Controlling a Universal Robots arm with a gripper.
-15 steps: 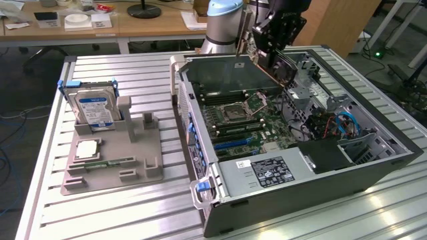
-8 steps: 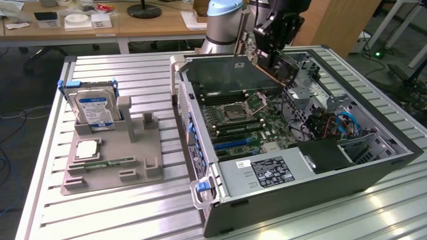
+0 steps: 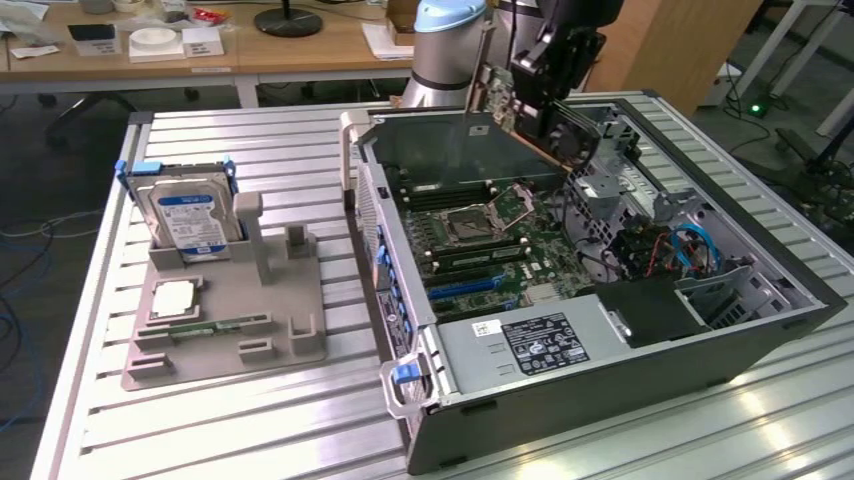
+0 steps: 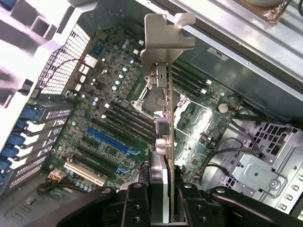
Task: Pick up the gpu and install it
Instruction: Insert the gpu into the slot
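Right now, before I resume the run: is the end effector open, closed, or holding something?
End effector: closed on the gpu, held edge-on above the motherboard.

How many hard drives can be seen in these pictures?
1. The hard drive stands upright in the grey holder at the exterior view's left, outside the computer case. Others may be hidden inside it.

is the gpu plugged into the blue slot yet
No, the gripper holds the gpu above the board, and the blue slot lies bare.
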